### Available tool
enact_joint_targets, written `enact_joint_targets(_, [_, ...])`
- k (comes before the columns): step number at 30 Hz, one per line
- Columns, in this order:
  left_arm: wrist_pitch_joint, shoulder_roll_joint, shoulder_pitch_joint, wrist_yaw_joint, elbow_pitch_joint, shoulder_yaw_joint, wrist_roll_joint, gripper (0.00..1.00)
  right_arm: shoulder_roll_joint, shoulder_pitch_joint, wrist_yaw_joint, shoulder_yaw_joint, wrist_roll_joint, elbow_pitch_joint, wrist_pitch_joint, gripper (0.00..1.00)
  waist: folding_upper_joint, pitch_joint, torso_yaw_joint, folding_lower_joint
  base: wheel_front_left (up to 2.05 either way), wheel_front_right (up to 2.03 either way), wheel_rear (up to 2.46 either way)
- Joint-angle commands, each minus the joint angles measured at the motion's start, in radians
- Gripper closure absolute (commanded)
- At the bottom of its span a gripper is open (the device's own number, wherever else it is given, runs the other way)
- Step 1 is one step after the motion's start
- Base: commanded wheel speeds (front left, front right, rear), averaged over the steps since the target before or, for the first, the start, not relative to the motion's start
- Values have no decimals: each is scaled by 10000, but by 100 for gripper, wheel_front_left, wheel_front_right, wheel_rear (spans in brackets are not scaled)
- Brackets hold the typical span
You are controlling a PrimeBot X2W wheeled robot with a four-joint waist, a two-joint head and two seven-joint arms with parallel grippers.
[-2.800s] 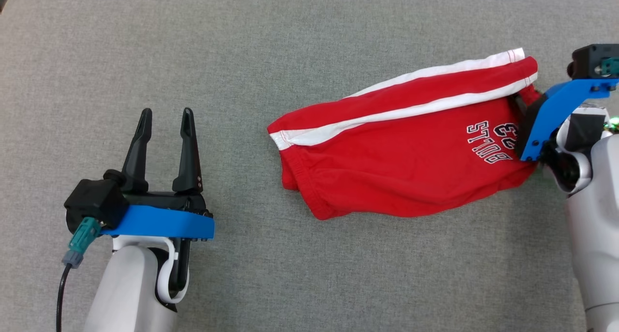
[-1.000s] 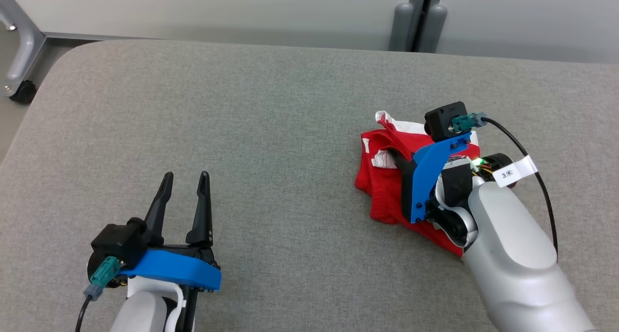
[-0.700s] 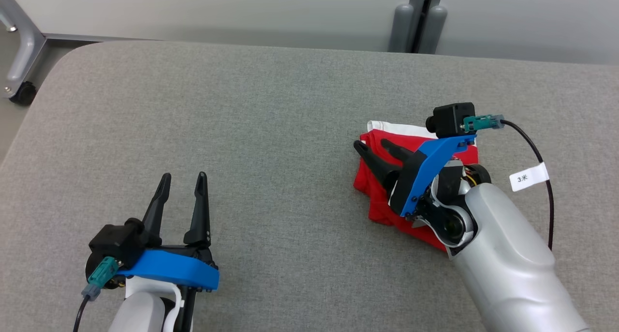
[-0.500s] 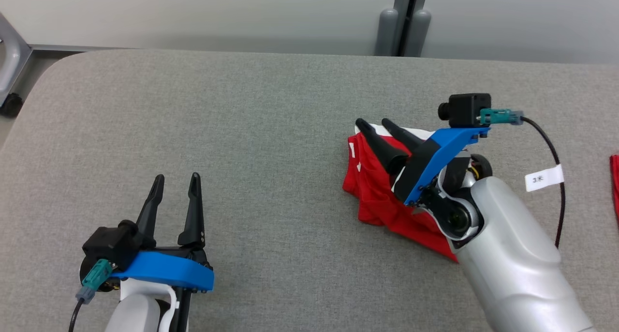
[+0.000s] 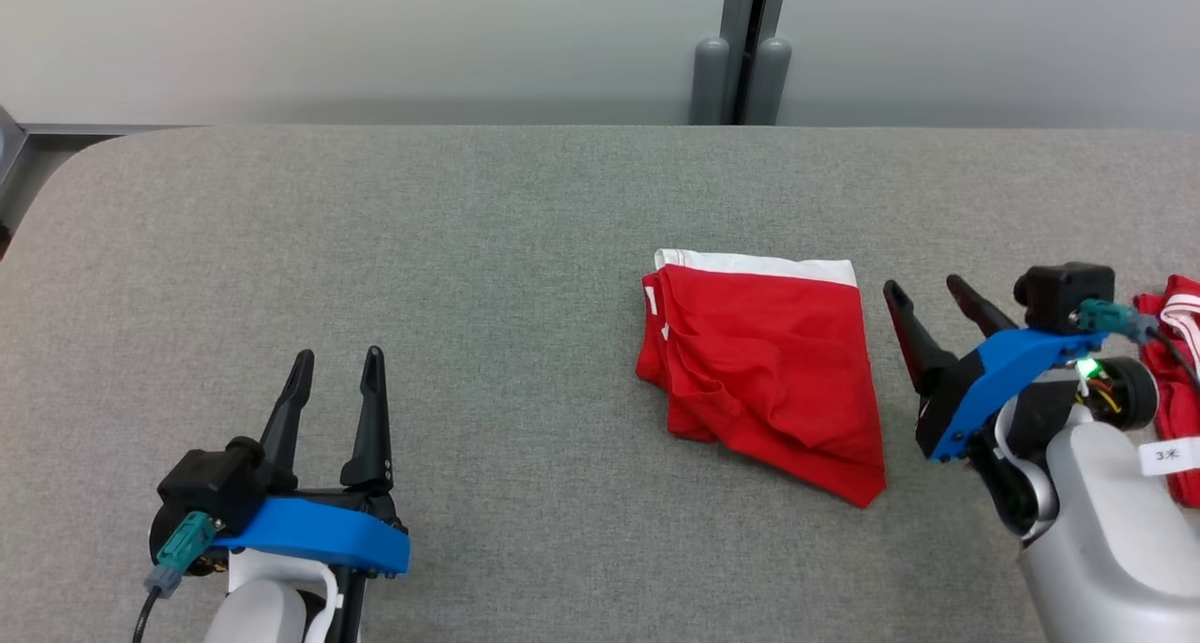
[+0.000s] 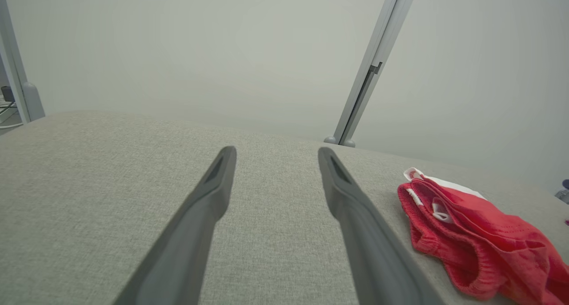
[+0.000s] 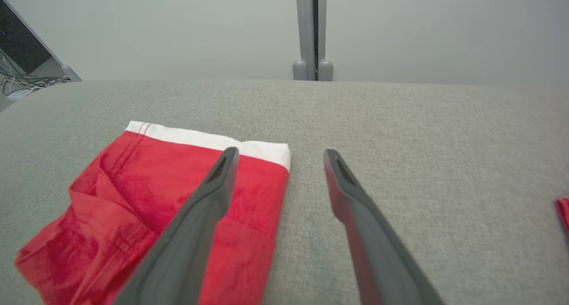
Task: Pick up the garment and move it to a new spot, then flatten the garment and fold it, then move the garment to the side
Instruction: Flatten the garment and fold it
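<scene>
I have open grey surface (image 5: 422,249) ahead of my left gripper (image 5: 338,352) and all the way across to the folded red garment (image 5: 769,362), the one obstacle mid-surface. My right gripper (image 5: 922,284) sits just beside the garment's right edge, a narrow strip between them. A second red garment (image 5: 1179,409) crowds that arm's right side, and the wall (image 5: 375,43) closes the far edge.

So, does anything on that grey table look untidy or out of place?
Slightly. The folded red garment lies rumpled, its near corner poking out in a point rather than squared off. A second red cloth sits bunched at the far right of the table, partly behind the right arm.
</scene>
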Motion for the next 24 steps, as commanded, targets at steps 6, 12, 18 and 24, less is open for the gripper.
enact_joint_targets(6, [-45,103,-153,-23,33,-162,-55,0,458,483,6,333,-1050,333,-135,100,0,47,132,0,0,0,0])
enact_joint_targets(12, [-45,190,-98,-23,139,-213,5,0,907,508,6,1610,-1792,799,408,100,0,-62,274,0,0,0,0])
enact_joint_targets(18, [-45,189,66,-22,188,-202,52,0,1310,786,6,2934,-1098,584,693,100,0,-228,286,0,0,0,0])
enact_joint_targets(24, [-45,190,173,-22,139,-106,59,0,1471,1286,6,4489,987,-556,1178,100,0,-315,167,0,0,0,0])
